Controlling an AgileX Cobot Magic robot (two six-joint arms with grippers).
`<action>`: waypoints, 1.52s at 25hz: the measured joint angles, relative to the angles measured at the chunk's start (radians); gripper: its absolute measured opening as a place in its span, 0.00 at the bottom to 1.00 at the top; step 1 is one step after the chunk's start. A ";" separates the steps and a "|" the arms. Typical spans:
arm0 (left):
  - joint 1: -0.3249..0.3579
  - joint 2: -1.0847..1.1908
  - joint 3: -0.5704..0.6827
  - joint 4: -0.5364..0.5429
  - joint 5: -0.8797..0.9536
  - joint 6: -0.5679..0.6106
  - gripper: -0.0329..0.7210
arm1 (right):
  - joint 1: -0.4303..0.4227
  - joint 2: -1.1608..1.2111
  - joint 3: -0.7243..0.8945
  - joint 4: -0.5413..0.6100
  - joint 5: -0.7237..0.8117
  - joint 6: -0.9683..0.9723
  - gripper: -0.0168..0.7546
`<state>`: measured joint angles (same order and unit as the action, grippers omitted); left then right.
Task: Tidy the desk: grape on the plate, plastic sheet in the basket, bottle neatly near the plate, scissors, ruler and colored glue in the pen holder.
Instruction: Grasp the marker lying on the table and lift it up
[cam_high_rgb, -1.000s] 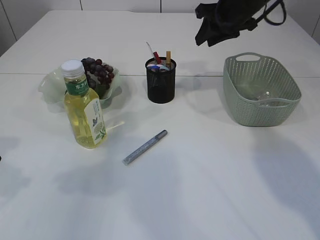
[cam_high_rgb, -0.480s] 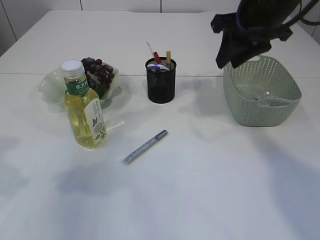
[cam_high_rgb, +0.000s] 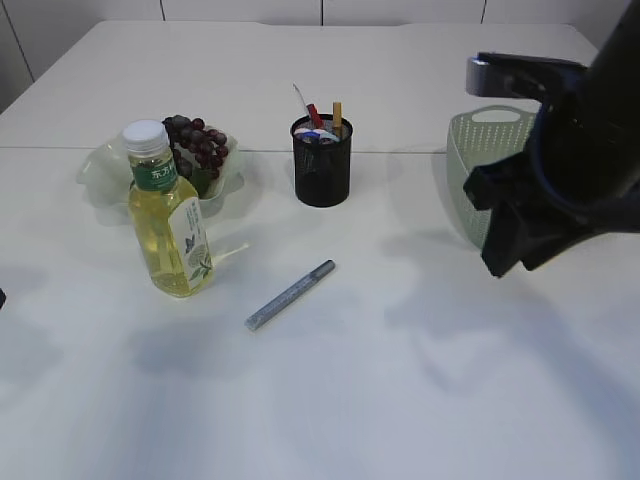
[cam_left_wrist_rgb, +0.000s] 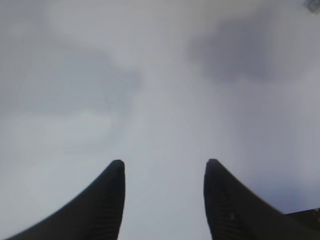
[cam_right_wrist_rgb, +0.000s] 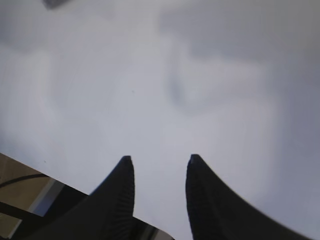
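A bottle (cam_high_rgb: 168, 215) of yellow drink stands upright in front of the pale green plate (cam_high_rgb: 98, 172), which holds dark grapes (cam_high_rgb: 196, 143). The black mesh pen holder (cam_high_rgb: 322, 165) holds scissors, a ruler and other items. A silver glitter glue pen (cam_high_rgb: 290, 295) lies on the table in front of the holder. My right arm (cam_high_rgb: 560, 170) hangs in front of the green basket (cam_high_rgb: 462, 160) and hides its inside; the plastic sheet is hidden. The right gripper (cam_right_wrist_rgb: 159, 159) is open and empty over bare table. The left gripper (cam_left_wrist_rgb: 165, 162) is open and empty over bare table.
The table's near edge shows at the lower left of the right wrist view (cam_right_wrist_rgb: 30, 172). White tabletop (cam_high_rgb: 400, 380) spreads in front of the glue pen.
My right arm has swung from above the back of the table down and to the right, toward the front. It now covers most of the basket. The objects have not moved.
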<state>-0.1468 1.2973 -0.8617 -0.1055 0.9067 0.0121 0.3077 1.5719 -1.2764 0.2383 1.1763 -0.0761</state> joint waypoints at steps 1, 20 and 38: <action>0.000 0.000 -0.014 -0.005 0.007 0.007 0.54 | 0.000 -0.022 0.024 -0.020 0.000 0.017 0.40; -0.391 0.326 -0.553 0.016 0.128 0.022 0.53 | 0.000 -0.095 0.096 -0.246 0.016 0.150 0.40; -0.467 0.858 -0.970 0.099 0.226 0.026 0.52 | 0.000 -0.095 0.098 -0.247 0.018 0.152 0.40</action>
<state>-0.6139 2.1551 -1.8314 -0.0062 1.1331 0.0384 0.3077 1.4768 -1.1785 -0.0088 1.1945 0.0757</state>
